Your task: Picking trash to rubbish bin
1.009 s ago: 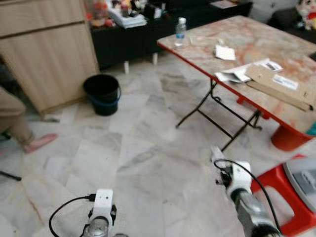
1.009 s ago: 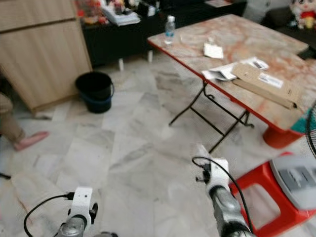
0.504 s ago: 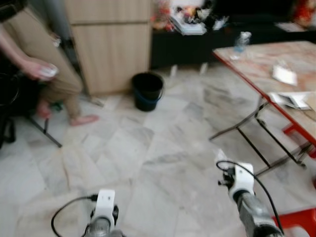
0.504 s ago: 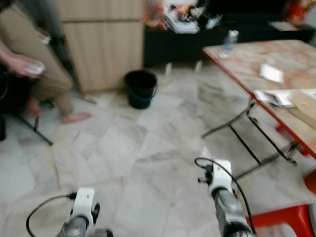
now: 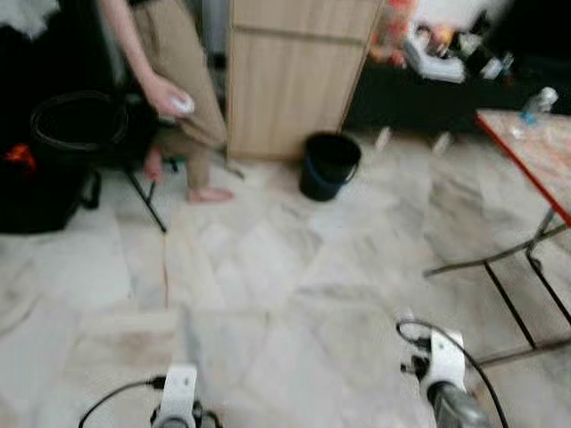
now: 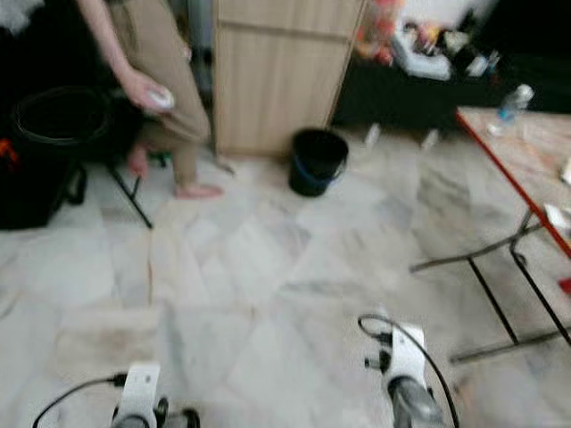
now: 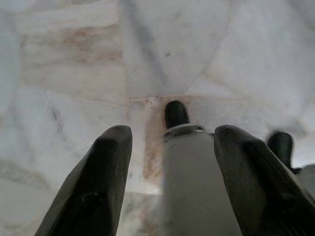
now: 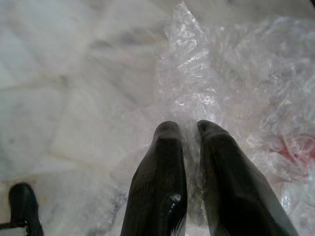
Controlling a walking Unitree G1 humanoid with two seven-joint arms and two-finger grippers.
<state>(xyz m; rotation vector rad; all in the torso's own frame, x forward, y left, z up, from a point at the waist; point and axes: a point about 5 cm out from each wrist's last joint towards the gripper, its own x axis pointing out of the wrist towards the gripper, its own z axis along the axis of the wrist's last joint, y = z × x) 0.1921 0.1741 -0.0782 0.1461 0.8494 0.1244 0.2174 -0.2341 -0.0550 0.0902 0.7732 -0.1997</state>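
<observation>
Pale marble floor [image 5: 268, 267]; a black bin [image 5: 328, 165] stands by a wooden cabinet [image 5: 294, 76]. The right gripper [image 8: 189, 135] pinches crumpled clear plastic [image 8: 236, 93], with no clear long axis. The left gripper [image 7: 170, 142] gapes wide

The view has swung left, bringing the person [image 5: 169, 80] into sight.

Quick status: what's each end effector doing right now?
Left end effector: open, holding nothing.
Right end effector: closed on the clear plastic wrap.
</observation>
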